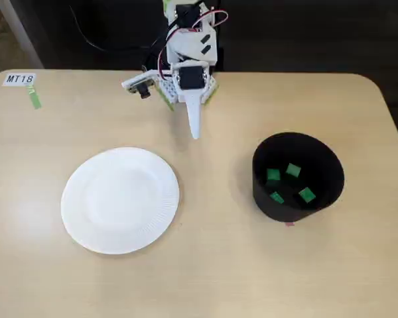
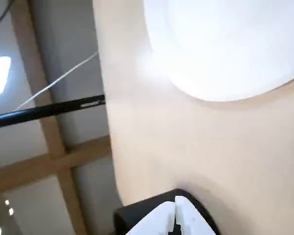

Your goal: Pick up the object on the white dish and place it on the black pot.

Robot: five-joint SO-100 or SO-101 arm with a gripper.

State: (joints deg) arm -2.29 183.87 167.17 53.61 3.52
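Observation:
The white dish [image 1: 119,199] lies at the front left of the table with nothing on it; part of it shows at the top right of the wrist view [image 2: 225,44]. The black pot [image 1: 297,177] stands to the right and holds several small green cubes [image 1: 292,170] on its floor. Its dark rim shows at the bottom of the wrist view [image 2: 130,218]. My gripper [image 1: 196,132] hangs at the back centre, pointing toward the front, between dish and pot and apart from both. Its white fingers are shut and hold nothing [image 2: 175,215].
A white label reading MT18 [image 1: 20,79] and a strip of green tape [image 1: 35,99] sit at the back left corner. The arm's base and cables [image 1: 189,40] stand at the back edge. In the wrist view, a wooden frame and a black rod [image 2: 49,110] lie beyond the table edge.

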